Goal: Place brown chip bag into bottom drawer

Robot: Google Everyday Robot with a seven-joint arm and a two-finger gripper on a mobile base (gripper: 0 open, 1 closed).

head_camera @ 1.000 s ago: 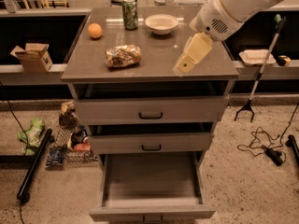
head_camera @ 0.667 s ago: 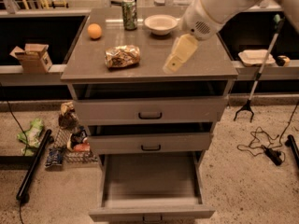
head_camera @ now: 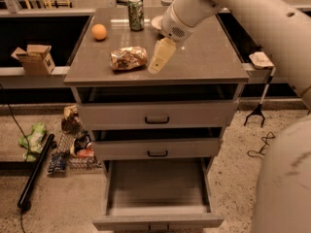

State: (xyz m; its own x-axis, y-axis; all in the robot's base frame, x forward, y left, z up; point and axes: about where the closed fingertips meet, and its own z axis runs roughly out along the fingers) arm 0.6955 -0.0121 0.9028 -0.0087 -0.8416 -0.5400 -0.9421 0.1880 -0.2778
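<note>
The brown chip bag [head_camera: 128, 58] lies on the grey cabinet top [head_camera: 204, 57], left of centre, shiny and wrinkled. My gripper [head_camera: 158, 62] hangs just right of the bag, its cream-coloured tip pointing down and left, close to the bag's right end. The bottom drawer [head_camera: 158, 191] stands pulled out at the foot of the cabinet, its plain grey floor bare.
On the cabinet top stand an orange fruit [head_camera: 99, 31], a green can [head_camera: 135, 13] and a white bowl [head_camera: 157, 22] partly behind my arm. The two upper drawers [head_camera: 157, 115] are partly open. A cardboard box [head_camera: 34, 58] sits on the left ledge; snack packets [head_camera: 73, 144] litter the floor.
My arm has swung left across the cabinet top, bringing the gripper from the right side to just beside the chip bag. The view has not shifted.
</note>
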